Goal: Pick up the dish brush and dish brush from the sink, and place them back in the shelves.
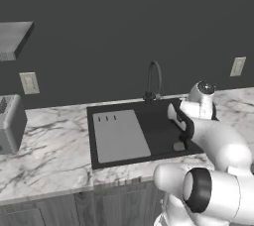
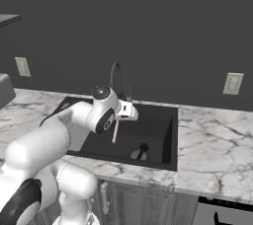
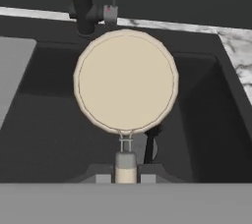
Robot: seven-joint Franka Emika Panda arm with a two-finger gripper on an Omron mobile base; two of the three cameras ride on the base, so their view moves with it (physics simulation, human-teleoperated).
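My gripper (image 3: pixel 125 173) is shut on the handle of a beige dish brush (image 3: pixel 125 81), whose round head faces the hand camera. In the right base view the gripper (image 2: pixel 118 119) hangs over the black sink (image 2: pixel 170 140), and the brush's pale handle (image 2: pixel 115 132) points down into the basin, clear of the floor. A second, black dish brush (image 2: pixel 142 151) lies on the sink floor by the drain; it also appears behind the beige head (image 3: pixel 150 147). The grey shelves (image 1: pixel 12 39) jut from the wall at the upper left.
A pale grey ribbed board (image 1: pixel 119 136) covers the sink's left half. The dark arched faucet (image 1: pixel 154 81) rises at the back rim, just beyond the held brush. A grey appliance (image 1: pixel 10 123) stands on the marble counter (image 1: pixel 49 155) under the shelves.
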